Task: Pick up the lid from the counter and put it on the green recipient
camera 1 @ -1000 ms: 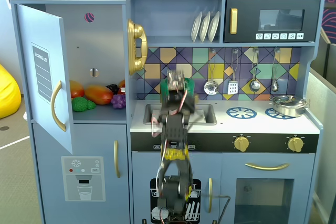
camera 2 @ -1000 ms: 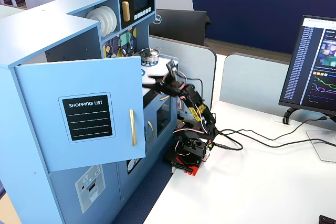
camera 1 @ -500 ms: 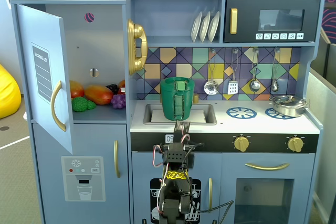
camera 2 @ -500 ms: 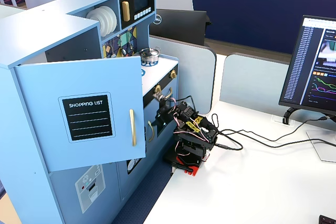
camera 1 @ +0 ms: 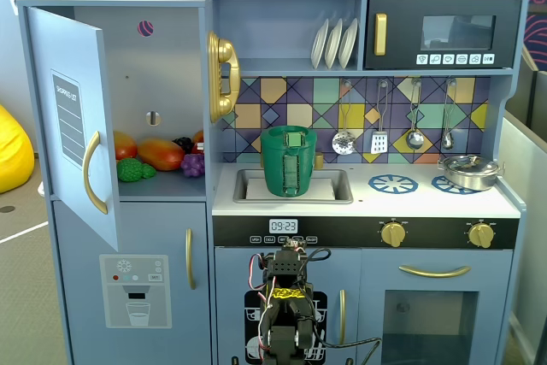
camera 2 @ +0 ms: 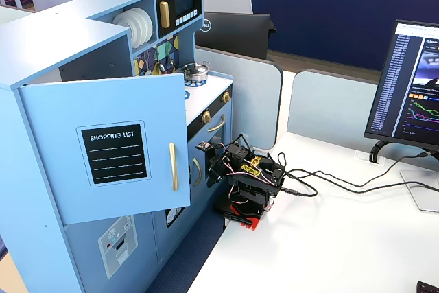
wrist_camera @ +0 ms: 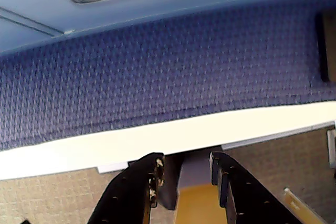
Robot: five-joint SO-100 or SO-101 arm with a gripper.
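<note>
The tool [wrist_camera: 185, 174] is slightly open and holds nothing; in the wrist view it points down at blue carpet [wrist_camera: 173, 72]. The arm [camera 1: 286, 314] is folded low in front of the toy kitchen [camera 1: 444, 254]. The green recipient [camera 1: 288, 161] stands upright in the sink [camera 1: 335, 182], with the lid [camera 1: 289, 134] on it.

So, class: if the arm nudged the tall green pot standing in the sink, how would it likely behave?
The green pot looks like thin plastic, so it is probably light and easy to shift. It stands taller than the sink rim, so a push near its top might tip it. The side strap could catch the end effector.
</note>
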